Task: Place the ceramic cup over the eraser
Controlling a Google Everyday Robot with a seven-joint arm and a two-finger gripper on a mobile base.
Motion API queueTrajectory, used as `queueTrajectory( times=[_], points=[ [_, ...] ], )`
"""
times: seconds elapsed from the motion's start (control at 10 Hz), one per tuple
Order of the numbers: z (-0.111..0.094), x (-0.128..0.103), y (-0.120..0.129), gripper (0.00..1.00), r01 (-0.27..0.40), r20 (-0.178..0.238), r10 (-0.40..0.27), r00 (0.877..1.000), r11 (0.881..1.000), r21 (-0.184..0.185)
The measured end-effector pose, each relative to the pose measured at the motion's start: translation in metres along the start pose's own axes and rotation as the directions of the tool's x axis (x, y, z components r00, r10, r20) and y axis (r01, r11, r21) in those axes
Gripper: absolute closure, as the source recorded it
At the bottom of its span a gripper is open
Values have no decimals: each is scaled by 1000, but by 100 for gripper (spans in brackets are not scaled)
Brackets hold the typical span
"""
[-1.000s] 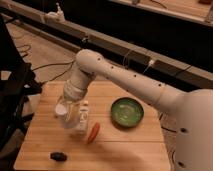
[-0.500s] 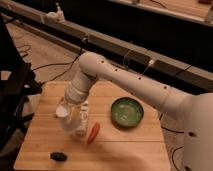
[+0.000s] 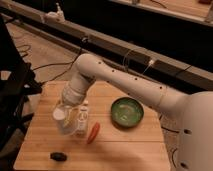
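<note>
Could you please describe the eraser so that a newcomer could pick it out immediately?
Start at the wooden table and go to its near left corner, below the hand with the ceramic cup. The eraser lies alone there: a small black oblong lump, darker and shorter than the orange carrot-like piece.

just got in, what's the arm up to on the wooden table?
The single arm reaches down over the left part of the wooden table, its gripper at the white cup, which looks lifted and tilted. The black eraser lies apart near the front edge, uncovered, so the cup is not over it yet. A white bottle and an orange carrot-like piece sit right beside the gripper; a green bowl is further right.
</note>
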Motion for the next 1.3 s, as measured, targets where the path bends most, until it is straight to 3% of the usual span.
queueTrajectory(
  times=[0.3,0.8,1.1,1.3],
  points=[
    [33,-25,12,100,40,16,-39,999,997,-68],
    [71,-51,26,100,73,72,-65,995,992,-102],
    [90,-54,38,100,81,55,-74,996,987,-142],
    [96,-49,43,89,69,59,-61,996,986,-152]
  ],
)
